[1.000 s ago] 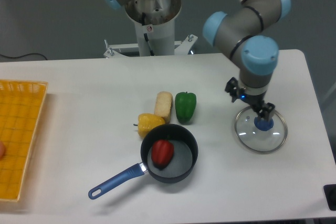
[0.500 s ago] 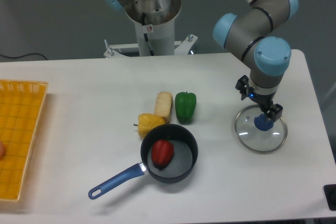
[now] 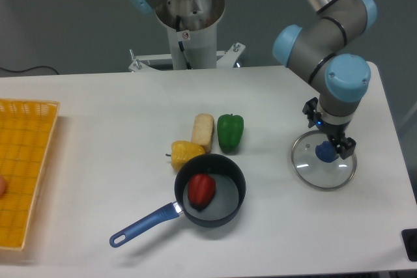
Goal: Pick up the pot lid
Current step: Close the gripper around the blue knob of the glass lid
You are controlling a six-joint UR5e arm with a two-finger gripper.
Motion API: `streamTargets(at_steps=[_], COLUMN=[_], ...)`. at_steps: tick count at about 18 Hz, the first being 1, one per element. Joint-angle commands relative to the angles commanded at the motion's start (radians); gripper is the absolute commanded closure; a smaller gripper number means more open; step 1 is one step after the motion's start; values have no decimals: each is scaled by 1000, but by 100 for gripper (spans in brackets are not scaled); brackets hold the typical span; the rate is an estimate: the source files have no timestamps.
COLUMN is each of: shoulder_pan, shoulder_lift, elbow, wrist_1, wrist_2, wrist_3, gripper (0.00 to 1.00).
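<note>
1. OK, far left: yellow bin (image 3: 26,172), cut off by the frame edge, reddish item (image 3: 2,185) partly visible inside. Dark cable (image 3: 32,69) behind it.
2. Next, black pan (image 3: 241,201) on the white table (image 3: 98,154), blue handle (image 3: 144,224) pointing to the lower left.
3. Red pepper (image 3: 201,190) inside pan, toward its left side.
4. Yellow pepper (image 3: 186,152) outside pan, just behind its rim.
5. Beige oblong item (image 3: 203,131) behind and slightly right of yellow pepper; exact type can't be told.
6. Green pepper (image 3: 230,132) just right of beige item, behind pan.
7. Pot lid (image 3: 311,170) on right part of table, well apart from pan. Round, see-through, with blue knob (image 3: 326,152) facing up.
8. Gripper (image 3: 331,132) at the lid's rear side in view, reaching down from the upper right. Claw is open, two fingers spread, nothing held. Knob shows between and just below the fingertips; height over the lid can't be told.
9. Far right: black object (image 3: 410,242) at the table's lower corner, partly cut off, unclear what.
</note>
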Motion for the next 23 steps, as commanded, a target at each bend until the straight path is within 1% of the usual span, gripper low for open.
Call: streamTargets(at_steps=[1, 3, 6, 7, 10, 13, 23], shoulder_pan=[2, 2, 2, 2, 2, -1, -15], shoulder_lift=[-8, -9, -14, -17, -22, -40, -61], elbow=[2, 2, -5, -5, -5, -5, 0], wrist_1=[11, 14, 15, 17, 22, 58, 61], wrist_2=[-5, -17, -49, -51, -52, -51, -40], wrist_3=[-5, -26, -136, -150, -141, -140, -141], gripper=[0, 0, 0, 0, 0, 0, 0])
